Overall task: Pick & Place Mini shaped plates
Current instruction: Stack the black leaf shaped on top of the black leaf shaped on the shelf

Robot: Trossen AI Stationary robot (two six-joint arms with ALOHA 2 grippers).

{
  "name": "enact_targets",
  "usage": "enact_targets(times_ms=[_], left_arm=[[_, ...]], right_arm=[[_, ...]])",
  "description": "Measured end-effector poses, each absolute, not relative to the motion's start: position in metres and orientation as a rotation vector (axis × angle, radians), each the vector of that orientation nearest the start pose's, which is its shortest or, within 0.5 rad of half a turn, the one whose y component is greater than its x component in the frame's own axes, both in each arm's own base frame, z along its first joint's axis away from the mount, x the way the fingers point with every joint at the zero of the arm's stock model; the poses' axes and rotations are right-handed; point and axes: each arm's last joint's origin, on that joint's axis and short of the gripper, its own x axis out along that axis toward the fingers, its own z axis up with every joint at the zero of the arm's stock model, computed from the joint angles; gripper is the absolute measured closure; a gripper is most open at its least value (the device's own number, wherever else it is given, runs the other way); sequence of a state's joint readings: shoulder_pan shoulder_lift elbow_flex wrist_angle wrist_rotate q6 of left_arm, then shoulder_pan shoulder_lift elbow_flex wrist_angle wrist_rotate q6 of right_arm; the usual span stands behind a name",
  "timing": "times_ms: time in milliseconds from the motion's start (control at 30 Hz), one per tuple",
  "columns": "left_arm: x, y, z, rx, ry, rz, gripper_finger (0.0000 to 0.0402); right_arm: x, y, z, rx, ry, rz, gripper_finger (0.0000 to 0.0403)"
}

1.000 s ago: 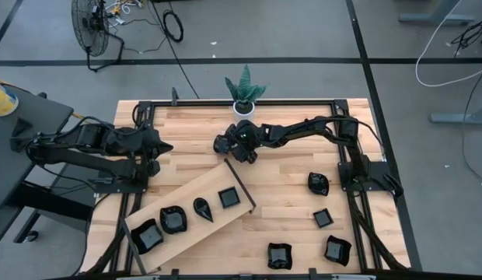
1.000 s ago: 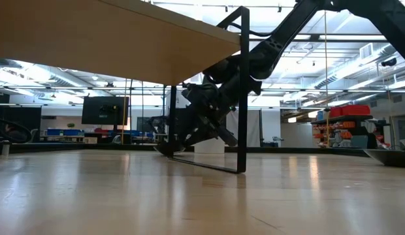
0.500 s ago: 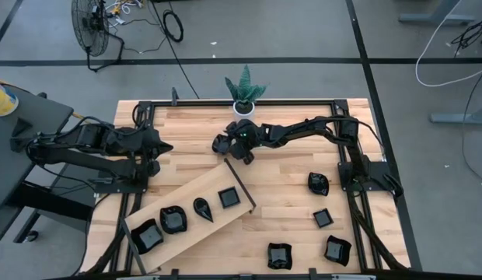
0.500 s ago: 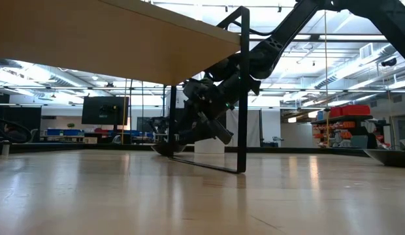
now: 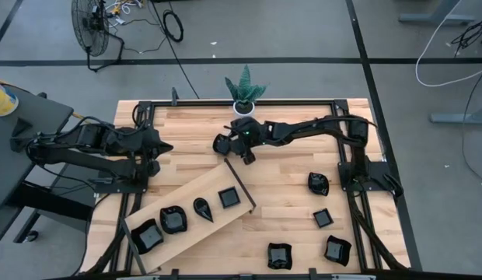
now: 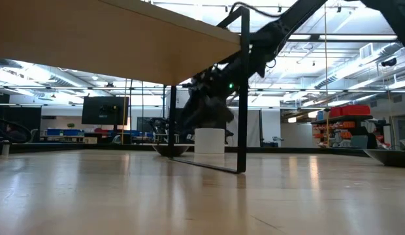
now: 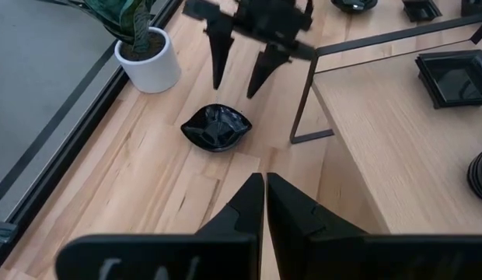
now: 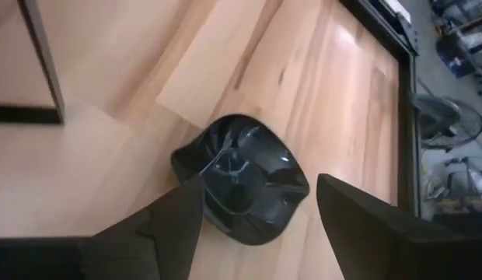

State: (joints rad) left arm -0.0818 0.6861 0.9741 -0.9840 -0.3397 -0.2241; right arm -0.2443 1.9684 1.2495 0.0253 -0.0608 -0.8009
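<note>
A wavy black mini plate lies flat on the table in front of the white plant pot; it also shows as the dark plate in the right wrist view. My right gripper hovers open just above it, one finger to each side, touching nothing. My left gripper waits shut at the table's left, held high. Several black plates sit on the raised wooden board.
The board stands on a black wire frame right beside the lone plate. Several more black plates lie on the table's near right. The plant pot stands at the far edge.
My right gripper has risen off the wavy plate and rolled about its wrist; the plate stays flat on the table where it was set. My left arm has kept still.
</note>
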Motion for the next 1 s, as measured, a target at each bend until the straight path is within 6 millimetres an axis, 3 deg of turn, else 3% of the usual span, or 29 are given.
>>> enact_targets(times_ms=[267, 567, 800, 1000], left_arm=[[0.115, 0.001, 0.338, -0.057, 0.634, 0.353, 0.0378], [0.167, -0.001, 0.323, 0.121, 0.729, 0.346, 0.0378], [0.201, 0.007, 0.298, 0.117, 0.883, 0.304, 0.0375], [0.227, 0.017, 0.279, 0.249, 0.967, 0.237, 0.0332]], right_arm=[[0.387, -0.096, 0.212, -0.348, 0.727, -0.025, 0.0152], [0.345, -0.086, 0.268, -0.184, 0.761, -0.117, 0.0152], [0.313, -0.078, 0.312, -0.142, 0.672, -0.151, 0.0152], [0.291, -0.073, 0.342, -0.055, 0.559, -0.195, 0.0152]])
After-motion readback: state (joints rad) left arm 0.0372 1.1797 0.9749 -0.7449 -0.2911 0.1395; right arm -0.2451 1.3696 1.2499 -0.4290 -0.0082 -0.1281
